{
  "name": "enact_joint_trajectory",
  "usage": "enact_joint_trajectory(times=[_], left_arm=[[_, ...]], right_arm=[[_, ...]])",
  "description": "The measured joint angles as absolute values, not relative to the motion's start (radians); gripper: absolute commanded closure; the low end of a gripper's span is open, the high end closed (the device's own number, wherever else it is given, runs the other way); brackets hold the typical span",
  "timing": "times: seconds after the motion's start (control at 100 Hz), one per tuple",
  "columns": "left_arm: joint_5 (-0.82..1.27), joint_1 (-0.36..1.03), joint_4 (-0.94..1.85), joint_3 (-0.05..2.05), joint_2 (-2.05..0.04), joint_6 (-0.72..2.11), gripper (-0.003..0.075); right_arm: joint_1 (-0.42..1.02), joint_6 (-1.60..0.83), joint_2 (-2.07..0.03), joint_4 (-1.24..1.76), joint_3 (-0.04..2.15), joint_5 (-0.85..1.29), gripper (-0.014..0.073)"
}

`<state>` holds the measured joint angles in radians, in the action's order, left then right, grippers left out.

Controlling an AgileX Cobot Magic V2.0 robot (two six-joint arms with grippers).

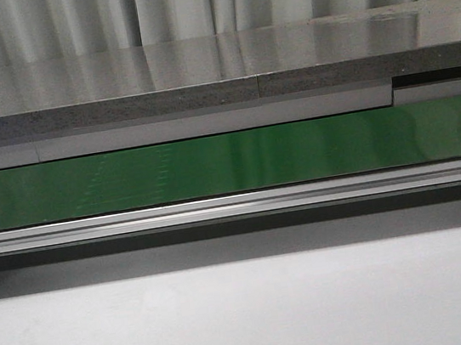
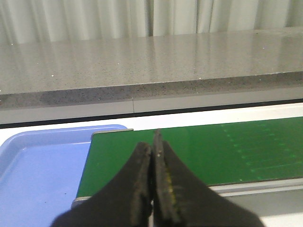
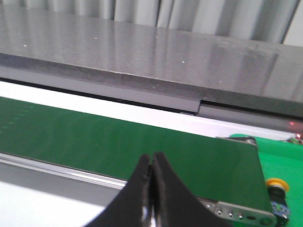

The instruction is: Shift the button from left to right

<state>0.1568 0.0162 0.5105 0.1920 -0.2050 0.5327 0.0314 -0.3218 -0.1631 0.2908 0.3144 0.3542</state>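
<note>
Plainly, both grippers are sitting pressed shut with nothing between them: the left gripper (image 2: 152,146), two matte black wedge-shaped fingers meeting in a thin seam, and the right gripper (image 3: 151,163), the same tapered shape. A smooth green conveyor belt (image 1: 229,162) is running across the front view, edged by a ribbed aluminium rail (image 1: 235,204) and backed by a speckled grey stone-like counter (image 1: 198,65). In the right wrist view the button (image 3: 277,194) is lying just past the belt's end at about four o'clock, round yellow cap on a black blocky body with bluish marks. A glossy blue plastic tray (image 2: 42,165) with rounded corners is sitting beside the belt's other end
</note>
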Motion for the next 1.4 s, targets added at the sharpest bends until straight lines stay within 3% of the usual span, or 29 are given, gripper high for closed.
enact_joint_trajectory(times=[0.18, 0.54, 1.4], left_arm=[[0.157, 0.016, 0.51, 0.192, -0.205, 0.533, 0.0739], [0.157, 0.016, 0.51, 0.192, -0.205, 0.533, 0.0739], [0.157, 0.016, 0.51, 0.192, -0.205, 0.533, 0.0739]], right_arm=[[0.031, -0.079, -0.086, 0.116, 0.198, 0.274, 0.066], [0.031, -0.027, 0.009, 0.086, -0.018, 0.128, 0.066], [0.031, -0.025, 0.009, 0.084, -0.028, 0.119, 0.066]])
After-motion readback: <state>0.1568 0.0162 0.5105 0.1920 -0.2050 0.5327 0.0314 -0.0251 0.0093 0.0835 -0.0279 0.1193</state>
